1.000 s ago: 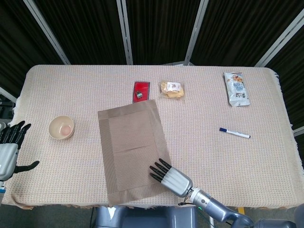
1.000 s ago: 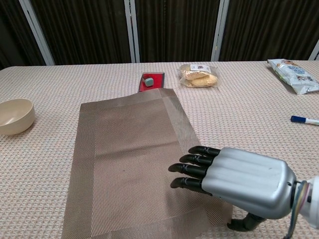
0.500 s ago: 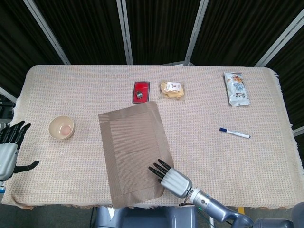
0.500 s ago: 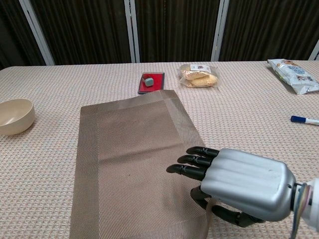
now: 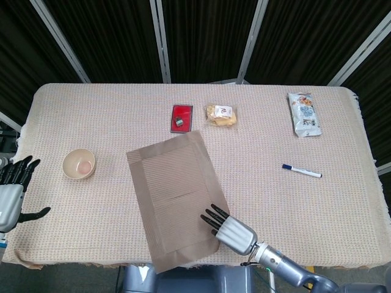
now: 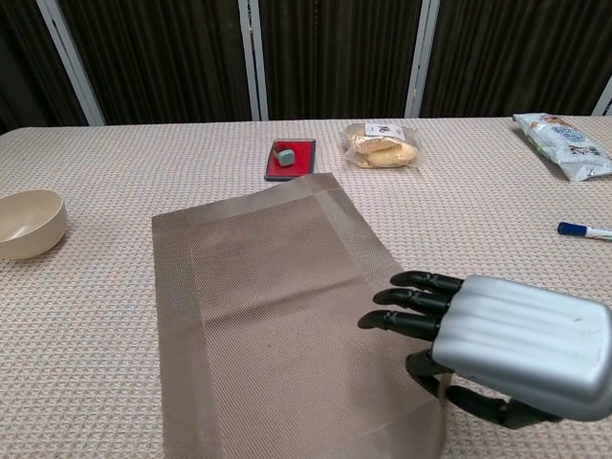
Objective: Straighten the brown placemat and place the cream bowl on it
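The brown placemat (image 5: 174,195) (image 6: 277,306) lies skewed on the table's middle, its near end swung right and reaching the front edge. My right hand (image 5: 229,227) (image 6: 497,339) grips the mat's near right corner, index finger and thumb pinching the edge, the other fingers stretched out above the mat. The cream bowl (image 5: 79,164) (image 6: 29,223) stands upright on the cloth left of the mat, apart from it. My left hand (image 5: 12,189) hovers off the table's left edge with fingers spread, holding nothing; it shows only in the head view.
A red tray (image 5: 181,116) (image 6: 291,158) with a small grey item sits just beyond the mat's far edge. A snack bag (image 5: 220,115) (image 6: 382,143) lies beside it, with a white packet (image 5: 303,114) (image 6: 564,143) far right and a blue marker (image 5: 301,171) (image 6: 583,230) right.
My right hand slid right and toward the front edge, dragging the mat's near end with it, so the mat swung about its far end, which stayed by the red tray. Bowl and left hand stayed put.
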Motion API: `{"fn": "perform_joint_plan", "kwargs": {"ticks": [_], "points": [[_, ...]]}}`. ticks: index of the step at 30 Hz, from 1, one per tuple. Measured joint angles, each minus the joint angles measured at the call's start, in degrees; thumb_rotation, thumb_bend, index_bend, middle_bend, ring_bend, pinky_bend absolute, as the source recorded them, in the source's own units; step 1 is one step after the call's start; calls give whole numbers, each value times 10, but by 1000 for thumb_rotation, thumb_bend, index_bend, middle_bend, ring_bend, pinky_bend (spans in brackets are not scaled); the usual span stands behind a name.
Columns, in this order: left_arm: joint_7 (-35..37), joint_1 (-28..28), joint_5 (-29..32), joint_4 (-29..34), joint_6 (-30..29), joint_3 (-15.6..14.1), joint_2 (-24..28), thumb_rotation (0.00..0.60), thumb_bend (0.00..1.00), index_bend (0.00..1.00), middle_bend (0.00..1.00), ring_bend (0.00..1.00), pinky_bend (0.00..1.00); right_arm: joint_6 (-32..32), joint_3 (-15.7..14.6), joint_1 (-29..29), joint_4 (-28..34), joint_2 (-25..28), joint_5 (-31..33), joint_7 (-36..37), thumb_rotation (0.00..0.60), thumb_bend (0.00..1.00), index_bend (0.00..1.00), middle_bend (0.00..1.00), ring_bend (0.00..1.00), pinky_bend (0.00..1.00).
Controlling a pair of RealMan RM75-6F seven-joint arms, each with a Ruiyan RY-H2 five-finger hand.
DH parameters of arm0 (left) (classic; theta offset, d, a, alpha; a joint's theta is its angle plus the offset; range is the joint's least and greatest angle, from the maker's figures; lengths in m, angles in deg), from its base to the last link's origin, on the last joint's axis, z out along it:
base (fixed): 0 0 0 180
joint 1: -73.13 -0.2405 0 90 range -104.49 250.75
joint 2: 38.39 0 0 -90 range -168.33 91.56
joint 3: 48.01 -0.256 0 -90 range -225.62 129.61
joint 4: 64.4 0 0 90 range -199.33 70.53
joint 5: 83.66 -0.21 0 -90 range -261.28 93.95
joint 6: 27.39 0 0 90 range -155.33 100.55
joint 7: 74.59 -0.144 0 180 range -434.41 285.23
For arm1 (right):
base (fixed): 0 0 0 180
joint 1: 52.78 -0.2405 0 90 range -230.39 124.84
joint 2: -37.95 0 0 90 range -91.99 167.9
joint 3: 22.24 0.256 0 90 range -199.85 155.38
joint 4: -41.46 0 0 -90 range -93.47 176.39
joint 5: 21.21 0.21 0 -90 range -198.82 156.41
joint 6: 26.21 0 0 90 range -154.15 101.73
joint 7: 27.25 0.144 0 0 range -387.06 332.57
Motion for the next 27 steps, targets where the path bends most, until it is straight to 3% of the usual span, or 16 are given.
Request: {"fn": "perform_joint_plan", "kwargs": {"ticks": [7,12,19,27], "points": [[-12,3,5,-5,5,0,-9,600,0,0,0,0,0,42,-21,0,-26,87,-51,2,600,446,725,74,0,0],[-8,9,-8,-41,-1,7,-32,600,0,0,0,0,0,63,-19,-29,-99,148,-102,5,600,443,690,78,0,0],[-15,14,-9,-73,-6,14,-59,600,0,0,0,0,0,48,-10,-96,-204,156,-146,48,600,414,766,77,0,0],[-26,18,15,-100,0,19,-77,600,0,0,0,0,0,43,-10,-176,-314,131,-200,107,600,378,764,57,0,0]]}}
